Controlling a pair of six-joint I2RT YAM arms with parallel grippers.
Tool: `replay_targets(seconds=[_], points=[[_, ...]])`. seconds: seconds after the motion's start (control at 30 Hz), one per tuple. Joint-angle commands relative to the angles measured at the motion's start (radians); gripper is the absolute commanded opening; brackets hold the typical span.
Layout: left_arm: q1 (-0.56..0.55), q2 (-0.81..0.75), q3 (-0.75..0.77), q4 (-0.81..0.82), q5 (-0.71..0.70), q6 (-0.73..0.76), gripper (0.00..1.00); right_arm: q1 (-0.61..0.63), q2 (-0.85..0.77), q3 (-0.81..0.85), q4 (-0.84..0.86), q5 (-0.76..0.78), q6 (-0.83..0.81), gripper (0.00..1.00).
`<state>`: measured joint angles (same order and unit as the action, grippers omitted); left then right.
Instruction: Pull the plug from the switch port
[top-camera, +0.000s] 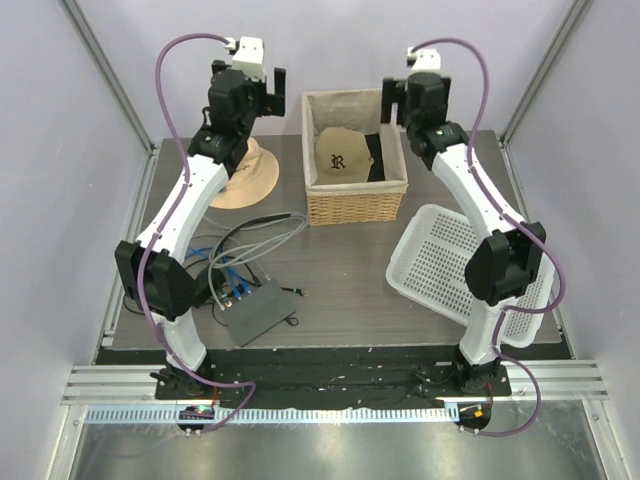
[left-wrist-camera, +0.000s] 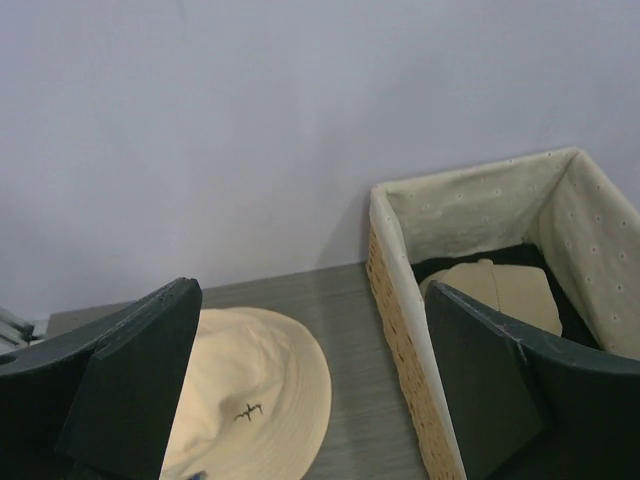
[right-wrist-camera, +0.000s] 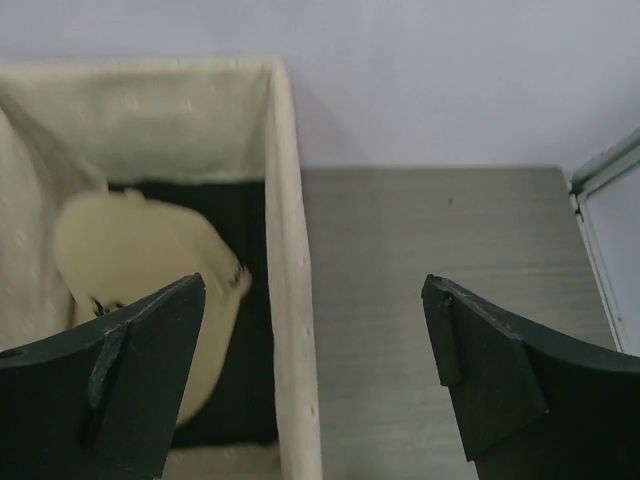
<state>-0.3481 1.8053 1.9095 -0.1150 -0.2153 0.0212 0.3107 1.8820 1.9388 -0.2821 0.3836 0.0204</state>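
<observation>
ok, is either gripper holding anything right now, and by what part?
Nothing held. Left gripper and right gripper both stand open and empty near the basket, far from the switch.

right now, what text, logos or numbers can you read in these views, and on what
"R": dark ornate letter on the front of the tan cap in the wicker basket.
Small dark stitched mark on the cream bucket hat: too small to read.
Switch: no label legible.

Open tabletop (top-camera: 345, 275) lies at centre frame, right of the switch (top-camera: 258, 312). Cables (top-camera: 228, 272) crowd the switch's upper-left side; a wicker basket (top-camera: 355, 208) stands above, a white tray (top-camera: 437, 262) at right.
</observation>
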Motion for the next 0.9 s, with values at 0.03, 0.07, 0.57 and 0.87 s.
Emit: replay_targets(seconds=[0.03,0.07,0.57,0.87], points=[[0.003,-0.037,-0.027,-0.009,0.034,-0.092,1.0,0.005,-0.151,-0.127,-0.077,-0.13,-0.208,0.97],[0.004,-0.037,-0.042,-0.008,0.031,-0.104,1.0,-0.005,-0.181,-0.152,-0.101,-0.193,-0.25,0.94],[0.003,0.031,-0.055,-0.068,0.042,-0.287,0.97,-0.189,-0.406,-0.567,-0.781,-0.569,-0.649,0.01],[0.004,0.025,-0.069,-0.071,0.011,-0.231,0.97,-0.22,-0.302,-0.738,-0.391,-0.121,-0.534,0.01]])
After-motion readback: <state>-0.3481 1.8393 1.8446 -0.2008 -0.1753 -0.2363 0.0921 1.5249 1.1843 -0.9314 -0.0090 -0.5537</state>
